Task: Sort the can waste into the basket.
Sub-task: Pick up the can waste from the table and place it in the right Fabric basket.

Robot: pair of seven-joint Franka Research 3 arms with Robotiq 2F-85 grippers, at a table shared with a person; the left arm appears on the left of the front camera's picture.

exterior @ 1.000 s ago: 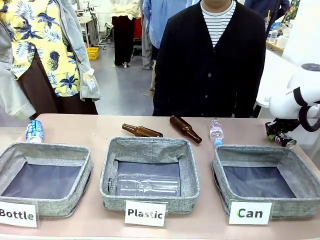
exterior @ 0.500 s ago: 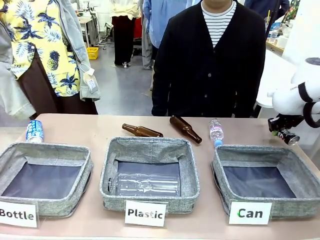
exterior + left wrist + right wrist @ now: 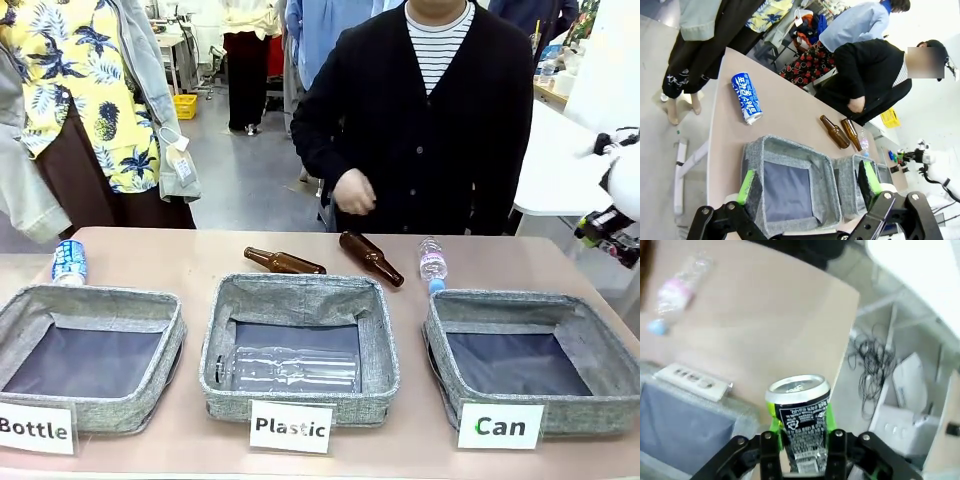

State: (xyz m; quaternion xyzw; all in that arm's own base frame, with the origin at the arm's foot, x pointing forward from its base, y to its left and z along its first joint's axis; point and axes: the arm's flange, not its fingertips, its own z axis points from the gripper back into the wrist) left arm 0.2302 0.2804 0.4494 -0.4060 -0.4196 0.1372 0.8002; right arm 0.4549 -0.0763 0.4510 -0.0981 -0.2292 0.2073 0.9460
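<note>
Black can (image 3: 799, 432) in right pincer (image 3: 801, 412), beige table (image 3: 765, 315) beyond

Three grey woven-fabric rectangular baskets stand in a near row: the "Bottle" basket (image 3: 90, 296) left, the "Plastic" basket (image 3: 300, 285) middle, the "Can" basket (image 3: 520, 300) right; two brown glass bottles (image 3: 284, 262) (image 3: 370, 258) lie far middle; two clear plastic bottles: the large clear bottle (image 3: 290, 368) in the middle basket, the small clear bottle (image 3: 432, 262) far, right of centre; two small metal drink cans: the blue can (image 3: 69, 262) far left, the black can (image 3: 801, 422) far right.
</note>
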